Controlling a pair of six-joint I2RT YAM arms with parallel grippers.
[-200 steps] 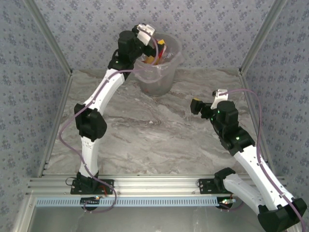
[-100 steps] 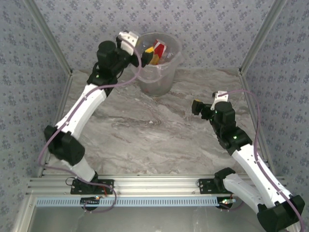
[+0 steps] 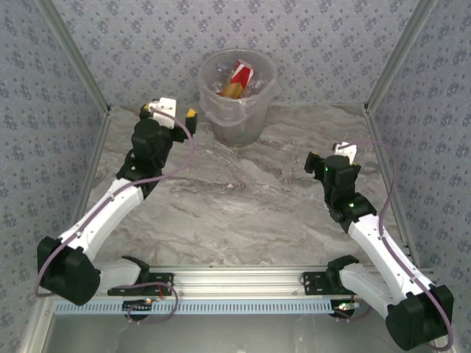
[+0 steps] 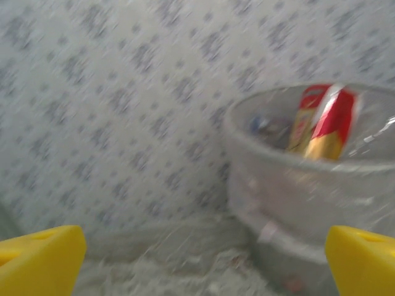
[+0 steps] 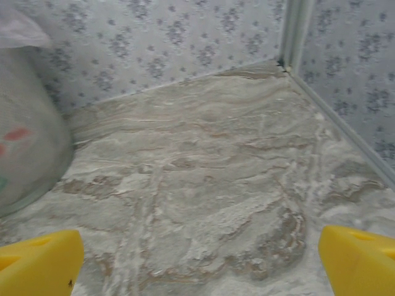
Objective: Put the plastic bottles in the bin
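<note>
Resting inside the bin [image 3: 239, 121], the plastic bottles [image 3: 237, 77] lie just ahead and to the right of the left gripper [image 3: 171, 112], whose jaws stand wide with nothing between them. They look light, smooth and easily dented, best pinched gently across the body. The left arm stretches high toward the back wall. The right gripper [image 3: 329, 156], equally wide and empty, hovers over the tabletop [image 3: 243, 198], with the bin well off to its left.
</note>
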